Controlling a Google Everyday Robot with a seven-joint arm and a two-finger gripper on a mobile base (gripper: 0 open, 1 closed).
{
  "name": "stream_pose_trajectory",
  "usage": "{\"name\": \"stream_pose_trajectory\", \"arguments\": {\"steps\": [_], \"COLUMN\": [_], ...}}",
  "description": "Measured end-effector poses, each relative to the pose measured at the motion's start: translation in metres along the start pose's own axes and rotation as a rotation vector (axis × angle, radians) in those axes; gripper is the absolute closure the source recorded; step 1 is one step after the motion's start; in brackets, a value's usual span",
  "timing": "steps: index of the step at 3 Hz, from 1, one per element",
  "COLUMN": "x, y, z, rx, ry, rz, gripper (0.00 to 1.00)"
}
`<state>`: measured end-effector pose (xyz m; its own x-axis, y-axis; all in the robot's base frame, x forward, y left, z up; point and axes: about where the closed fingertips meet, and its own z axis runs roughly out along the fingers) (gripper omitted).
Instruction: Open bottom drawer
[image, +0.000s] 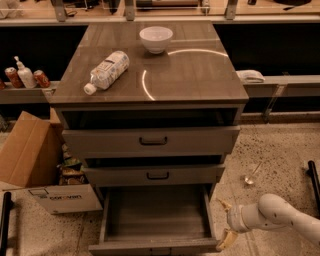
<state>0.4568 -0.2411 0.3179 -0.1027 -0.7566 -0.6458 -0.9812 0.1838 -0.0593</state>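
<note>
The bottom drawer (157, 215) of the grey-brown cabinet stands pulled far out, showing its plain grey inside; its slim front (150, 247) is at the lower edge of the view. My gripper (225, 222) is low on the floor side, just right of the drawer's front right corner. Its fingers (223, 204) are spread apart and hold nothing. It does not touch the drawer.
The top drawer (150, 141) and middle drawer (156, 175) stick out a little. A plastic bottle (107, 70) lies on the cabinet top beside a white bowl (156, 39). A cardboard box (35, 160) stands at the left. A spoon (252, 175) lies on the floor at the right.
</note>
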Motion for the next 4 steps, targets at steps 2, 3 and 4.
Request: {"name": "stream_pose_trajectory", "arguments": {"steps": [2, 3, 4], "x": [-0.001, -0.008, -0.02], "y": [-0.012, -0.043, -0.085], "z": [-0.01, -0.045, -0.095], "rx": [0.016, 0.043, 0.082], "ry": [-0.006, -0.006, 0.017], "rz": [-0.002, -0.014, -0.028], "gripper": [0.0, 0.0, 0.0]}}
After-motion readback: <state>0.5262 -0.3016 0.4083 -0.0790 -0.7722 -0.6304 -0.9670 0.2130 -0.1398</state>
